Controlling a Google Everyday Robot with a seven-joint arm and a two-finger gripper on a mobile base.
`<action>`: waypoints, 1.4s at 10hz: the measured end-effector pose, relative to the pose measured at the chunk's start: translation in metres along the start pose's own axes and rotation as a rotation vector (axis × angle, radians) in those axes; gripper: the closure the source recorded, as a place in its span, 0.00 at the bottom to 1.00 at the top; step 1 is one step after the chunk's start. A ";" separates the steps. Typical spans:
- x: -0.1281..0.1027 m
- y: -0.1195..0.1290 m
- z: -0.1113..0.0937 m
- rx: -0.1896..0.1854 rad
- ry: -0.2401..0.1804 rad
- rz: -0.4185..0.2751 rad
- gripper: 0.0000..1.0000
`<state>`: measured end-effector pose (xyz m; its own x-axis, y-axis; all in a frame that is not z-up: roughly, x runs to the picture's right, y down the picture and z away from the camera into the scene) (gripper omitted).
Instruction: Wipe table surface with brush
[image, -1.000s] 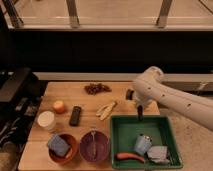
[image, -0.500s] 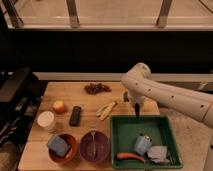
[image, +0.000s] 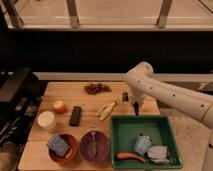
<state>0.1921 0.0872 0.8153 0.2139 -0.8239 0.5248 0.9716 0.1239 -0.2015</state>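
- On the right side of the table, we see the white robot arm (image: 167, 94) reach in from the right and bend down over the wood.
- The gripper (image: 135, 103) hangs at the end of that arm and points down. It is just behind the back edge of the green tray (image: 150, 126).
- Its two fingers are squeezed together on the brush (image: 136, 110), which looks like a thin dark stick.
- The brush sticks down out of the gripper. Its low end is right by the table surface (image: 85, 102), but we cannot tell if it touches the wood.
- A yellow banana peel (image: 106, 110) lies on the wood just to the left of the brush.
- A dark bunch of grapes (image: 97, 88) sits near the back of the table.
- A black remote (image: 75, 115) lies flat near the middle, with a round orange fruit (image: 59, 106) beside it on the left.
- A white cup (image: 46, 121) stands near the left edge.
- At the front we see two bowls side by side. The orange bowl (image: 70, 152) has a blue-grey sponge (image: 58, 144) in it, and the purple bowl (image: 94, 147) is next to it on the right.
- Inside the green tray we see a carrot (image: 131, 157) at the front, a small blue cup (image: 142, 145), and a pale grey thing (image: 159, 153) in the right corner.
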 end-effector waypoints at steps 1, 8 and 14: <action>0.003 -0.002 0.000 0.008 0.004 -0.002 1.00; 0.006 -0.018 0.025 0.063 -0.044 -0.020 1.00; -0.001 0.046 0.031 0.044 -0.092 0.105 1.00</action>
<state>0.2398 0.1110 0.8308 0.3209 -0.7515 0.5764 0.9465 0.2325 -0.2238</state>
